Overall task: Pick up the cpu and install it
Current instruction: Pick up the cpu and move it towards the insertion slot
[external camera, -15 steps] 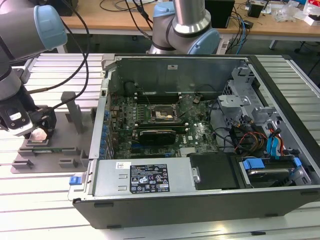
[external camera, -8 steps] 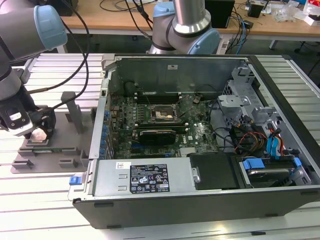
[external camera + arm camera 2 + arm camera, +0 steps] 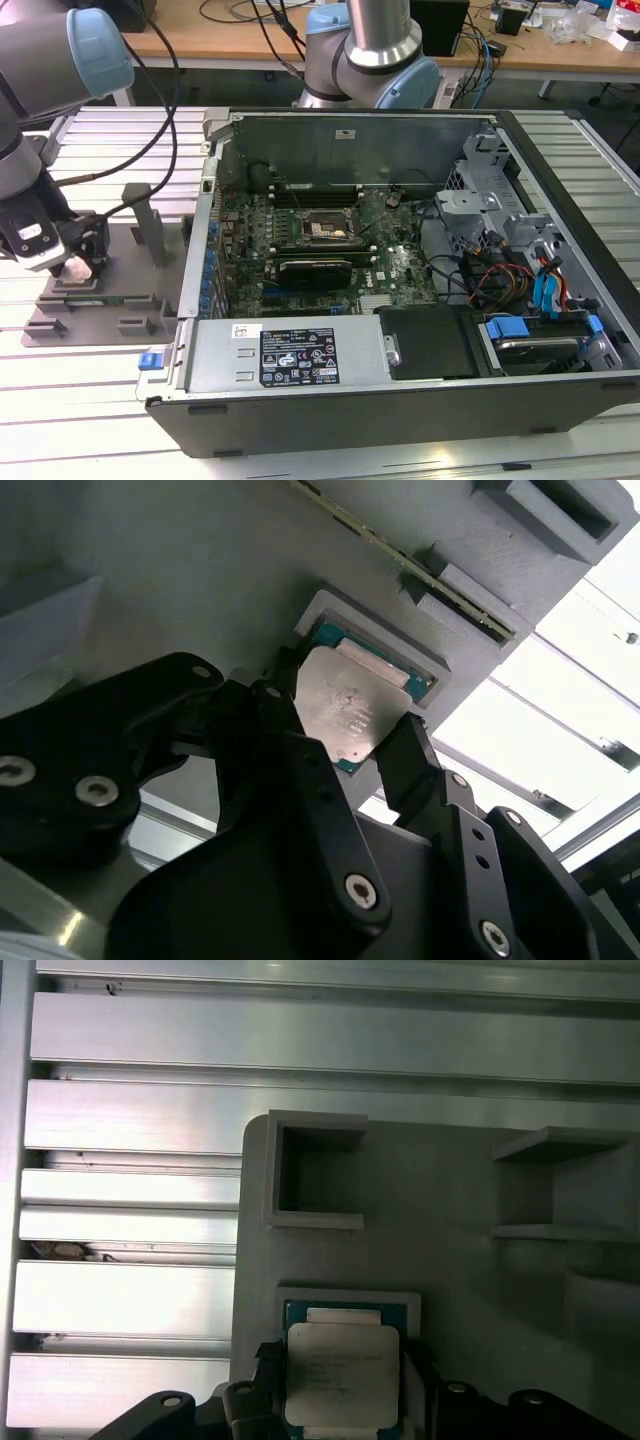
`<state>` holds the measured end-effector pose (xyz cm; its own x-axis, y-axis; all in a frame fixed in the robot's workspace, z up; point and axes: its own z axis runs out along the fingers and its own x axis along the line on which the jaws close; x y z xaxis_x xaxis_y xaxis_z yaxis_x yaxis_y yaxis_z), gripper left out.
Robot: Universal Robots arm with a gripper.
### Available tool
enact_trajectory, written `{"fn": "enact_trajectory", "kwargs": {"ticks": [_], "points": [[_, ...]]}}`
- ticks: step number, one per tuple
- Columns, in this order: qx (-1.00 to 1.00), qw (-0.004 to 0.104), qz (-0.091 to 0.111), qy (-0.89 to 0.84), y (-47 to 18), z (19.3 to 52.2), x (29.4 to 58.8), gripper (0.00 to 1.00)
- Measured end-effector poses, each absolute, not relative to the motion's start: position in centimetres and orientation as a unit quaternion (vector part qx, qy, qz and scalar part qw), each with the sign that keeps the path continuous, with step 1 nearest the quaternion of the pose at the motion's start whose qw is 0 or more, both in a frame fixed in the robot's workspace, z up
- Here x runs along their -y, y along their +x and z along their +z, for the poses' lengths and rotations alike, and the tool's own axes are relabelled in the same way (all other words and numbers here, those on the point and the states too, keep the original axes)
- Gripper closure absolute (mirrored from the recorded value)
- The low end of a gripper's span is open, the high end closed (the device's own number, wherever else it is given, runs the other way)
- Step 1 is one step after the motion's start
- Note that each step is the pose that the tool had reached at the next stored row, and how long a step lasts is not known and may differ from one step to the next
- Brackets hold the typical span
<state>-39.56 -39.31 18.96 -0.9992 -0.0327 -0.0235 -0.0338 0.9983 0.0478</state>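
The cpu [image 3: 345, 705], a thin square chip with a silvery top plate and a green edge, sits between my gripper's [image 3: 348, 742] two black fingers [image 3: 285, 720], which press on its opposite sides. It sits in a shallow square recess [image 3: 345, 1302] in the grey plastic fixture [image 3: 450, 1190]. In the first wrist view the cpu [image 3: 342, 1370] lies within the recess's edges. In the exterior view my gripper [image 3: 82, 265] is at the exterior view's left, low over the fixture [image 3: 120, 295]. The dark square socket [image 3: 325, 230] lies on the motherboard inside the open computer case.
The open computer case [image 3: 400, 400] lies on a ribbed aluminium table [image 3: 90, 400], to the exterior view's right of the fixture. Upright grey blocks [image 3: 150, 225] stand on the fixture near my gripper. Cables [image 3: 165, 120] trail from the arm. A second arm's base [image 3: 370, 50] stands behind the case.
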Motion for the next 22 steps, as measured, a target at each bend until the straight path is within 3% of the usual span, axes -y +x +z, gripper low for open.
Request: {"fn": "enact_trajectory", "kwargs": {"ticks": [7,9,18,22], "points": [[-0.999,0.011,0.025,-0.017,-39.55,18.87,39.30,0.43],[-0.999,0.011,0.025,-0.017,-39.55,18.87,39.30,0.35],[-0.999,0.011,0.025,-0.017,-39.56,18.93,39.30,0.35],[-0.999,0.011,0.025,-0.017,-39.56,18.94,39.30,0.45]]}}
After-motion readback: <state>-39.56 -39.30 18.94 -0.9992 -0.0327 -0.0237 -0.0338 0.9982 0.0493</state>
